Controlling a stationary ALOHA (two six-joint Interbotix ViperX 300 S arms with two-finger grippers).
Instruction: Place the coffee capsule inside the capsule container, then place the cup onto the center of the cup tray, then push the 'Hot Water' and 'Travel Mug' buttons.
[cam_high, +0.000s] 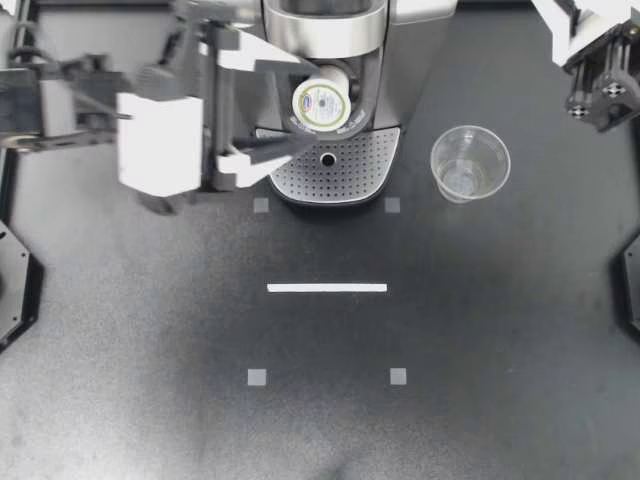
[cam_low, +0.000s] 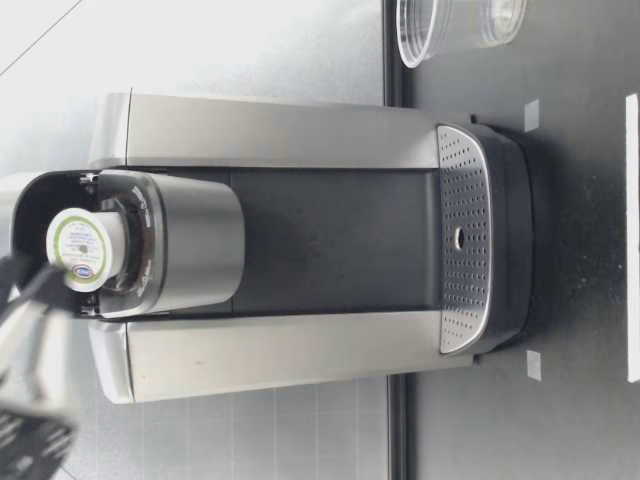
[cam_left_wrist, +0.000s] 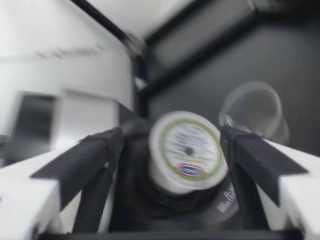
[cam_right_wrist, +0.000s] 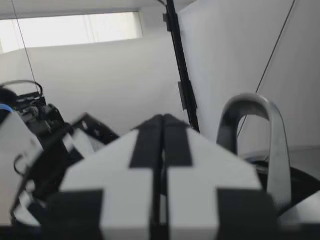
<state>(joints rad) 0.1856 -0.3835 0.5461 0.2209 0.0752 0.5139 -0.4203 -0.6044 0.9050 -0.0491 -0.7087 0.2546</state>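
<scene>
The coffee capsule, white with a green-rimmed foil lid, sits tilted in the open capsule container of the silver coffee machine. My left gripper is open, one finger on each side of the capsule with a gap on both. The left wrist view shows the capsule free between the dark fingers. A clear plastic cup stands on the table beside the machine, off the perforated cup tray. My right gripper hangs shut at the far right corner, holding nothing.
In the low view the capsule rests in its holder high above the cup tray, and the cup stands beside the machine. A white tape strip and small grey squares mark the table in front.
</scene>
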